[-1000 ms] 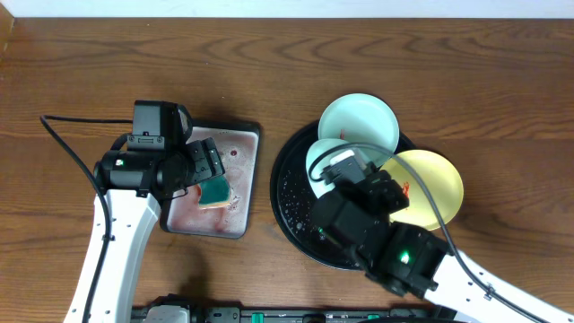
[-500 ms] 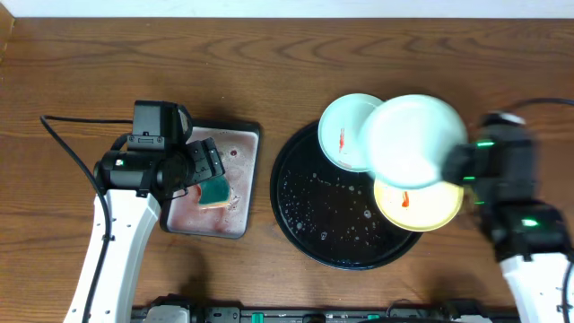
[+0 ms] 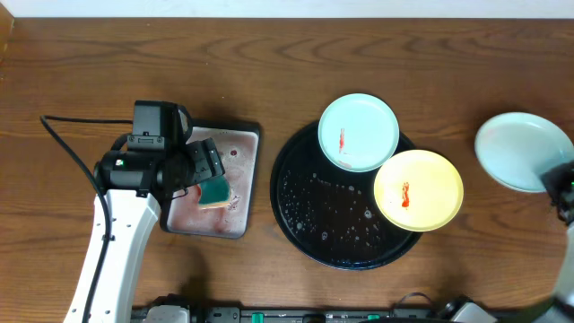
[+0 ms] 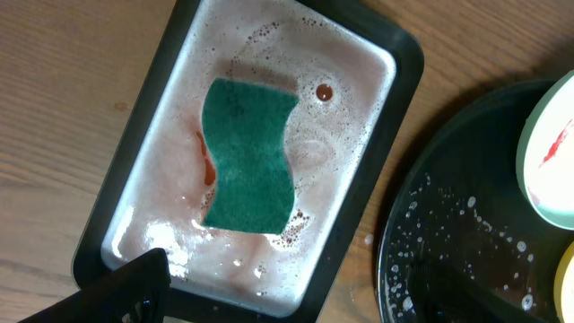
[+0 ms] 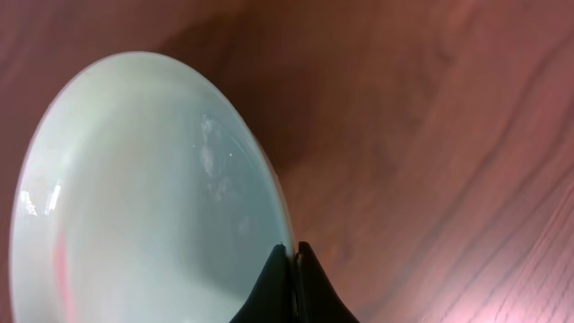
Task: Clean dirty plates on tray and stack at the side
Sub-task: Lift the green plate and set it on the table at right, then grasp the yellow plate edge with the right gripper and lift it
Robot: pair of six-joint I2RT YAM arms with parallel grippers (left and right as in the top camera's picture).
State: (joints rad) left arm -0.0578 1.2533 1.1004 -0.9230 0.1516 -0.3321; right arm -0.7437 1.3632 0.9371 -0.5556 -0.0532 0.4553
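Overhead and wrist views of a two-arm plate-washing station. The right gripper point(image 5: 291, 262) is clenched on the rim of the clean mint plate point(image 3: 523, 151), its two fingers pinching the edge so that the bare, smear-free face shows. The plate is carried out over the open table point(image 3: 179, 72) at the far right, well apart from the black tray point(image 3: 309, 220), which fits the side spot where finished plates are to be stacked. From these views it cannot be told whether the plate already rests on the wood or hangs just above it. Two plates await washing on the tray: the smeared mint plate point(image 3: 359, 132) at its upper edge and the yellow plate point(image 3: 418, 190) at its right edge, just beside one another, each overhanging the rim and each marked with a small red streak. Water droplets speckle the tray's bare floor. The left gripper point(image 4: 289, 269) is released, jaws spread wide, and hovers over the small rectangular tray point(image 4: 387, 135), where the green sponge point(image 4: 249, 157) lies flat in pinkish, foamy water. This position likely keeps the sponge soaked and within reach for the next wash. By this reading one plate of three is done, and setting it down calls for a gentle release so it lies level as the base of the stack.
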